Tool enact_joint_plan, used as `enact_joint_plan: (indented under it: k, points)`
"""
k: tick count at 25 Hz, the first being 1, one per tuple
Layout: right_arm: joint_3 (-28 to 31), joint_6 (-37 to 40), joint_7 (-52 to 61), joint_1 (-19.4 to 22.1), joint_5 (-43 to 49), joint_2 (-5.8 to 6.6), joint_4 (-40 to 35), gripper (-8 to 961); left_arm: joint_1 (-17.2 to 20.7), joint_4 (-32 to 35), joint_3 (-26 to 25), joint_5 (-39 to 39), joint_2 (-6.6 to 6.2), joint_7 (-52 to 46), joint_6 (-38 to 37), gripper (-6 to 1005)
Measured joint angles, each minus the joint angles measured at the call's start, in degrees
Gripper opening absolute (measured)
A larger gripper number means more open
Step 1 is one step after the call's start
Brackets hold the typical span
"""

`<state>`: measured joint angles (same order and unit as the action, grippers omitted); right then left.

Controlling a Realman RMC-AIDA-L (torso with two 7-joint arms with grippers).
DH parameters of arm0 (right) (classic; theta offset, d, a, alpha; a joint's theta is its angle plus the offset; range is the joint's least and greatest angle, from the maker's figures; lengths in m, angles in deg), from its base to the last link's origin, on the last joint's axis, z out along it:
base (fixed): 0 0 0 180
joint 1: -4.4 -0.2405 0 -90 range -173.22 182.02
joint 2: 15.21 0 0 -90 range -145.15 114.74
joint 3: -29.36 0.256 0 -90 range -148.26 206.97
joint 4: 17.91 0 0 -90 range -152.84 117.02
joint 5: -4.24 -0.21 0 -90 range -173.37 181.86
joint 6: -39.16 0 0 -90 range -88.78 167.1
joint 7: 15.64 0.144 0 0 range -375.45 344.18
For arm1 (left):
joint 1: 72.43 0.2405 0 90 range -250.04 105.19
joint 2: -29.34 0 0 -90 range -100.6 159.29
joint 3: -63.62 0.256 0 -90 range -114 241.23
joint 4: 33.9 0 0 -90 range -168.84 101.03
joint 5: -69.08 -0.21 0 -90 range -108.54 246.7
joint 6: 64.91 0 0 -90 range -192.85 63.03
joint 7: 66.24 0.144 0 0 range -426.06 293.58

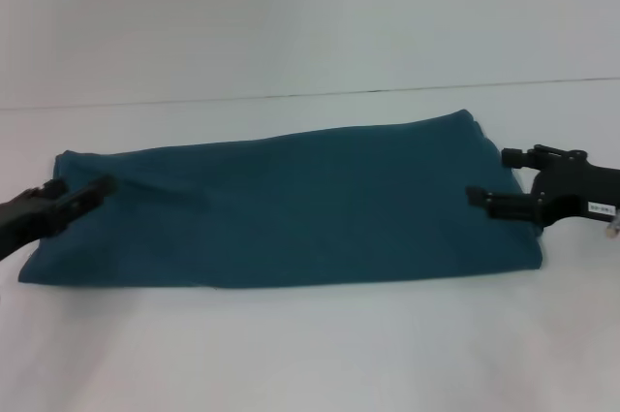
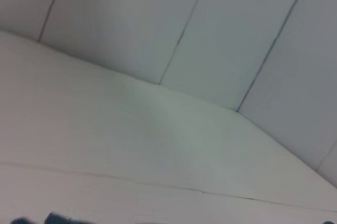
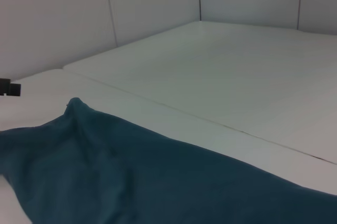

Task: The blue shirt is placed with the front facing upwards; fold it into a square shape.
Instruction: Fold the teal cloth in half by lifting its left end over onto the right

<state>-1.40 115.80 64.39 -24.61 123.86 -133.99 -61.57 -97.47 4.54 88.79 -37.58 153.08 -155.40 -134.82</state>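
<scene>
The only marking I can find is a small white label on my right gripper (image 1: 491,177), on the side of its black body just past the far end of the blue shirt (image 1: 291,204), and its dark print is too small for me to read. The blue shirt itself shows me plain teal cloth with no lettering on the face turned up, and my right wrist view of it adds none.
</scene>
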Motion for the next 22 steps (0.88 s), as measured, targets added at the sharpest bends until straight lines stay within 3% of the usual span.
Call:
enact_joint_plan:
  k: [7,13,22]
  points:
    - [0.4,-1.0,-0.2,0.3,-0.3,-0.53,-0.4,904,1.4,2.5,0.6,0.0,0.01,-4.7,-0.6,873]
    - [0.0,-1.8,0.0,-0.4,-0.4,-0.76,0.2,902,0.5,1.9,5.1,0.0,0.12,-4.9,2.0,873]
    - [0.4,-3.0,0.0,-0.6,-0.5,-0.84,1.6,900,-1.4,-2.7,9.1,0.0,0.10,-6.6,8.5,873]
